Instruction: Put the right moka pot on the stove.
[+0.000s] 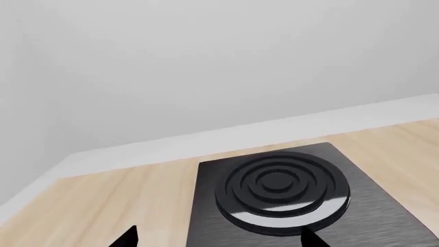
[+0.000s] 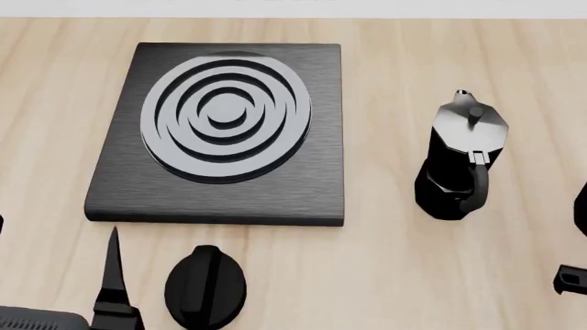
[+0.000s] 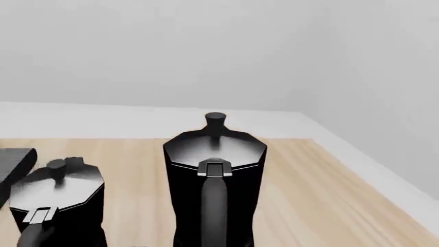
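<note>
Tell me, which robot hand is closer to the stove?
Left. The left gripper hovers just before the stove's near edge; the right gripper is far off to the side, beyond the moka pot beside the stove.

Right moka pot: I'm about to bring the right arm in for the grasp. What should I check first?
1. Right moka pot upright, lid shut, handle turned toward the right wrist camera: ok.
2. Gap between it and the other moka pot: ok, they stand apart.
3. Stove burner bare for the drop: ok.
4. Right gripper open: cannot tell, only a sliver shows at the head view's edge.
5. Left gripper out of the way: not ok, it is open at the stove's near edge.
</note>
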